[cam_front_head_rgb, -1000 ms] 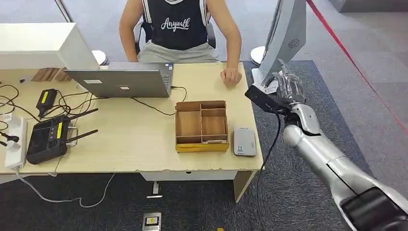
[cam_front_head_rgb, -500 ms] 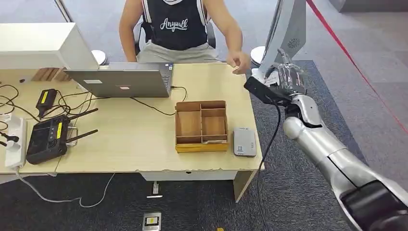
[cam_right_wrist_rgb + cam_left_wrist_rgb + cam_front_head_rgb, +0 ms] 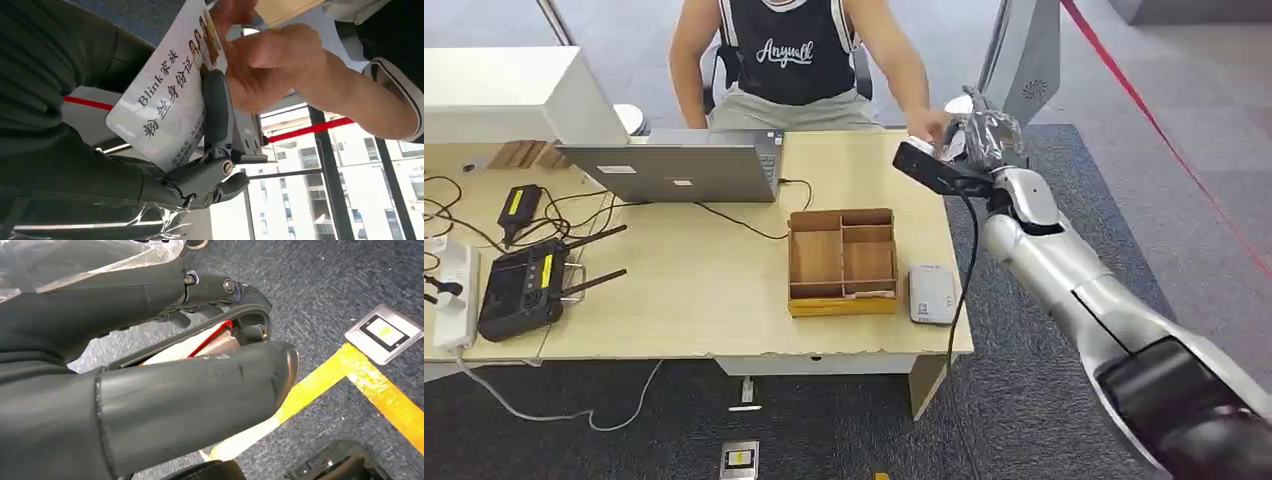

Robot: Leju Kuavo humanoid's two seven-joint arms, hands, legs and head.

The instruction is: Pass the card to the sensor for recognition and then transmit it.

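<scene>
The card (image 3: 165, 100) was partly covered by the person's hand (image 3: 280, 65) and a dark finger (image 3: 217, 112); its smaller print was unreadable.

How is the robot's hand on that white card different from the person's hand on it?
The right hand is grey and dark, with a finger lying across the card's printed face; the person's hand is bare. The right hand holds one end, the person's hand the opposite end. Both touch the card.

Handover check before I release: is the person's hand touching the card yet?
Touching. In the right wrist view the person's hand pinches the top edge of the card, which the right hand holds.
</scene>
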